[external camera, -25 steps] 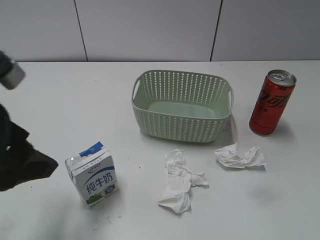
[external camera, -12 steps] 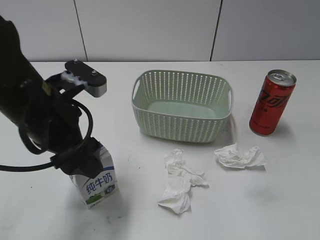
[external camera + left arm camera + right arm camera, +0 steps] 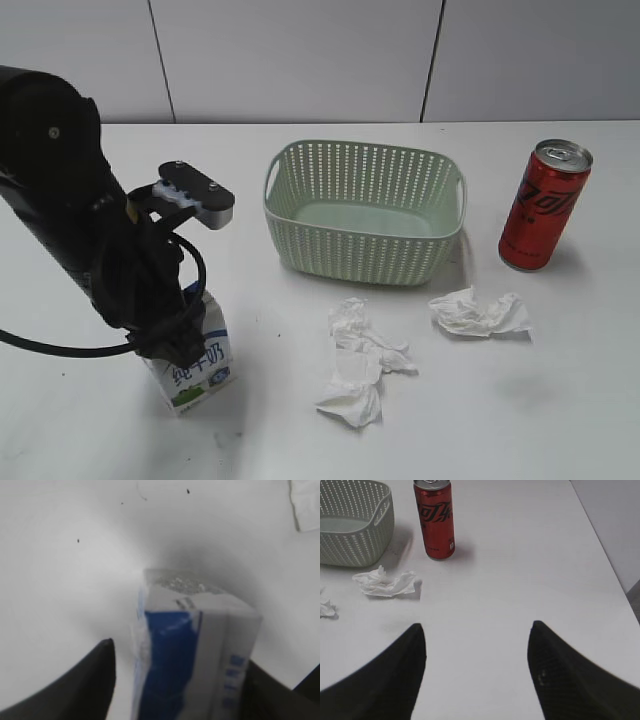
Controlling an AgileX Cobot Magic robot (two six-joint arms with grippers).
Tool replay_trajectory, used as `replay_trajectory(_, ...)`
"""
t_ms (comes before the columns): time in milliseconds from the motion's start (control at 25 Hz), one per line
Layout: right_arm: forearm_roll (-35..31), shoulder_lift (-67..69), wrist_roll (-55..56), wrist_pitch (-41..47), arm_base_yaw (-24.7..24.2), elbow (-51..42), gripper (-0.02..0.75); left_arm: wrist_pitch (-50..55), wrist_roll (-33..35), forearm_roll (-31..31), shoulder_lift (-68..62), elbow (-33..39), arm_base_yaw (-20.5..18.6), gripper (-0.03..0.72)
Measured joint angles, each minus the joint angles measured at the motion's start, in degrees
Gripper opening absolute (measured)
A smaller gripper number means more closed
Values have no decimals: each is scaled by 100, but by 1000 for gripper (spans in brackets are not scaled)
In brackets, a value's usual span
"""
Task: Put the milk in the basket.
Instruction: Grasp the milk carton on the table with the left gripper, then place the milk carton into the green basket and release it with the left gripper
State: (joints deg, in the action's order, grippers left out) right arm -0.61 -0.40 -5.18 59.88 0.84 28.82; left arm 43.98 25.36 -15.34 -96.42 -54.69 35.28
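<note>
The milk (image 3: 203, 367), a small white carton with a blue top, stands upright on the white table at the front left. My left gripper (image 3: 170, 332) has come down over its top. In the left wrist view the carton (image 3: 200, 645) sits between the open jaws (image 3: 178, 655), with a gap on the left side. The pale green basket (image 3: 360, 245) stands empty at the centre back, well to the right of the carton; it also shows in the right wrist view (image 3: 350, 545). My right gripper (image 3: 477, 625) is open and empty above bare table.
A red can (image 3: 543, 205) stands right of the basket and shows in the right wrist view (image 3: 435, 520). Two crumpled tissues (image 3: 360, 365) (image 3: 480, 312) lie in front of the basket. The table's right edge (image 3: 602, 550) is near the right gripper.
My left arm has swung in from the left edge and lowered over the milk carton, its jaws now on either side of it. The carton still stands in place.
</note>
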Motion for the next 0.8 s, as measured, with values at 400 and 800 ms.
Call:
replay_trajectory(400, 0, 0, 0, 0, 0, 0, 500, 1031, 16, 294, 149, -770, 6, 302)
replay_trajectory(800, 0, 0, 0, 0, 0, 0, 498, 1551, 21, 846, -385, -3964, 6, 302)
